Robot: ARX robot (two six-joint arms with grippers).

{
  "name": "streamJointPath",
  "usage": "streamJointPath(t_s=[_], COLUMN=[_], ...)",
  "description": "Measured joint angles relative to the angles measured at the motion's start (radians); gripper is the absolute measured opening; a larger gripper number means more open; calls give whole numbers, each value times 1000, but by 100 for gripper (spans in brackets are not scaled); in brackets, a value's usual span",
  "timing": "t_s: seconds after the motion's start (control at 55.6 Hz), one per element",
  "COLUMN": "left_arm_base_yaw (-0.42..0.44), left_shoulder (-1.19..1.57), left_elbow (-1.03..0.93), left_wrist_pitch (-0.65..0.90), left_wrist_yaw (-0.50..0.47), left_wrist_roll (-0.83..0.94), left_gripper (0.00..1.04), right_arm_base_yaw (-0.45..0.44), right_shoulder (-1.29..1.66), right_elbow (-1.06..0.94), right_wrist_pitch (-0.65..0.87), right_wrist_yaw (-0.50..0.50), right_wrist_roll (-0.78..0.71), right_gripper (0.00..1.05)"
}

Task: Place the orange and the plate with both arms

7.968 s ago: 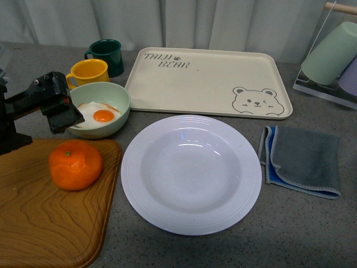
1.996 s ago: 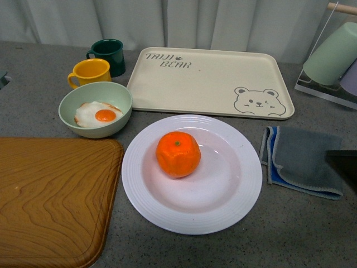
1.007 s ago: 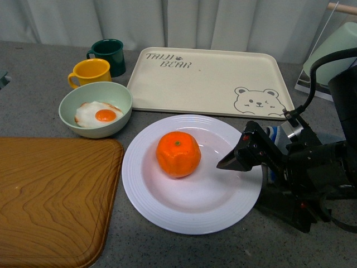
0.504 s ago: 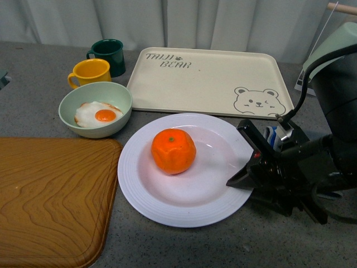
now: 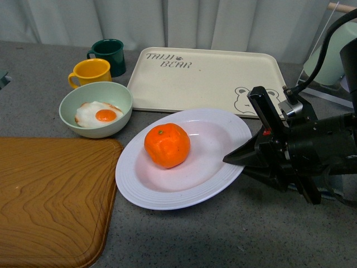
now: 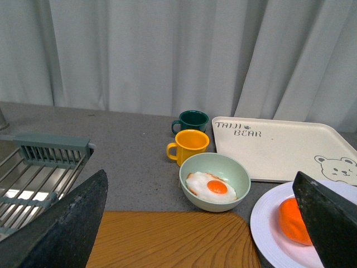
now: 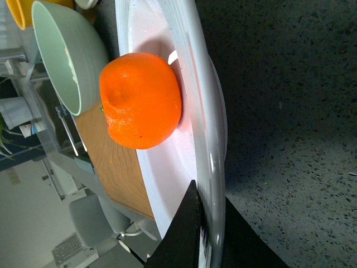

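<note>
1. Sitting in the plate (image 5: 139, 187) is the orange (image 5: 167, 145).
2. Plate's tilted, between the board (image 5: 50, 201) and right gripper (image 5: 245, 159), tray (image 5: 212, 78) just behind.
3. Right gripper pinches its rim.
4. Left gripper (image 6: 199, 176) gapes wide, holding nothing.

The bright orange (image 5: 167, 145), dimpled and slightly faceted, is seated in the well of the glossy white ribbed plate (image 5: 129, 184), left of its middle. The plate is tilted: its right rim is pinched by the right hand (image 5: 244, 158) and raised off the tabletop (image 5: 195, 237).
</note>
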Motion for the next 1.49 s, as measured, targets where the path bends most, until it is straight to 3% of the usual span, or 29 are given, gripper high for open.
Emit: streamJointPath(t_s=[0.234,0.432,0.881,1.223,1.493], left_arm_base_yaw=[0,0,0,0,0], left_shoulder=[0,0,0,0,0], left_elbow=[0,0,0,0,0], left_wrist_pitch=[0,0,0,0,0], left_wrist_yaw=[0,0,0,0,0], left_wrist_roll=[0,0,0,0,0], left_gripper=[98,98,98,98,98], right_arm_base_yaw=[-22,-33,-52,-69,-80], right_shoulder=[-31,32,332,460,378], right_elbow=[0,126,562,761,655], right_wrist_pitch=[193,216,83,-26,-41], right_wrist_yaw=[-44,-38,45,154,290], right_wrist_roll=[101,153,193,162,-72], right_gripper=[1,1,1,1,57])
